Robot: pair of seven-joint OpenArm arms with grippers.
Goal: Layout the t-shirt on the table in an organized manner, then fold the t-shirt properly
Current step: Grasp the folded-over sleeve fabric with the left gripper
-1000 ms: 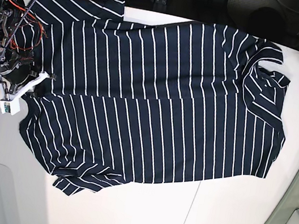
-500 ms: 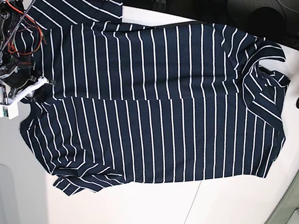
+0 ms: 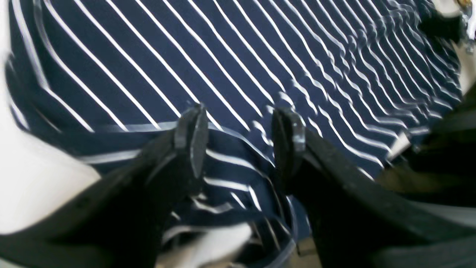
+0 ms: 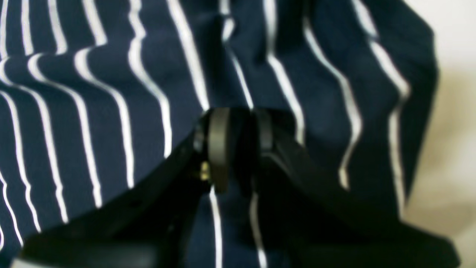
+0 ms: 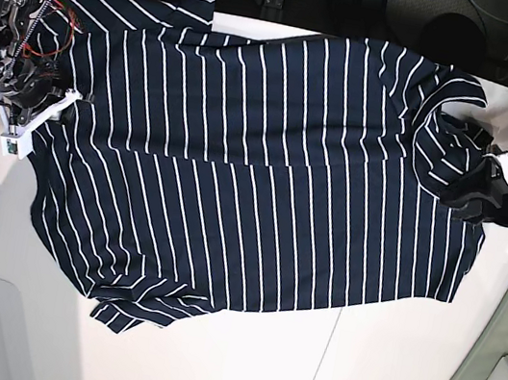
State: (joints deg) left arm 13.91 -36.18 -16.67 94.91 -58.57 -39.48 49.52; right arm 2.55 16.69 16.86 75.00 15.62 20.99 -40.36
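striped t-shirt (image 5: 257,171) flat on table (image 5: 380,367), l gripper (image 3: 238,137) part open over bunched end

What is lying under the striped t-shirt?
Under the t-shirt is the white table, bare around the shirt's lower and right edges. Whether anything else lies beneath cannot be seen, because the fabric covers that area.
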